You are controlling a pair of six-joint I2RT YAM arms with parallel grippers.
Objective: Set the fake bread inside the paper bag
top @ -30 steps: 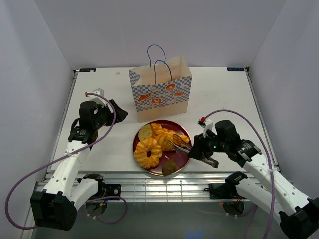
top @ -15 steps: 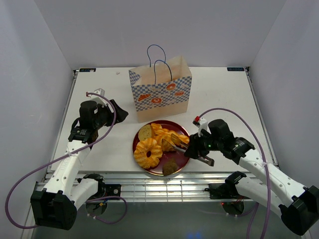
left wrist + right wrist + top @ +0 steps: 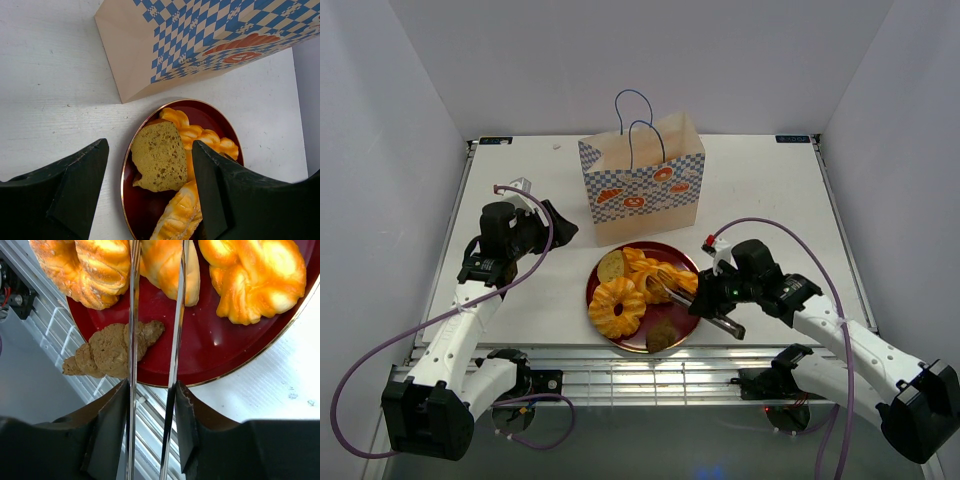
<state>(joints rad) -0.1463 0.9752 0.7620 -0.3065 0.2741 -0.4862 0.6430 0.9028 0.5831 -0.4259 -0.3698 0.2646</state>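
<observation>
We are at the pick: the right gripper [image 3: 708, 302] is clenched on a pair of thin metal tongs [image 3: 132, 340], whose blades reach over the red plate [image 3: 210, 355] and straddle a long golden pastry [image 3: 162, 265] in the pile of fake bread [image 3: 650, 275]. The tips run out of the wrist view, so we cannot tell whether they already pinch it. All the bread we can see lies on the plate, just near of the upright paper bag [image 3: 645, 190]. We judge the grip should fall across the pastry's narrow middle, firm because the glaze looks slippery. A straight lift should follow, so the blades drag neither the brown croissant [image 3: 112, 350] nor the ring pastry [image 3: 617, 307]. The left gripper [image 3: 548, 222] hangs released and empty, left of the bag.
</observation>
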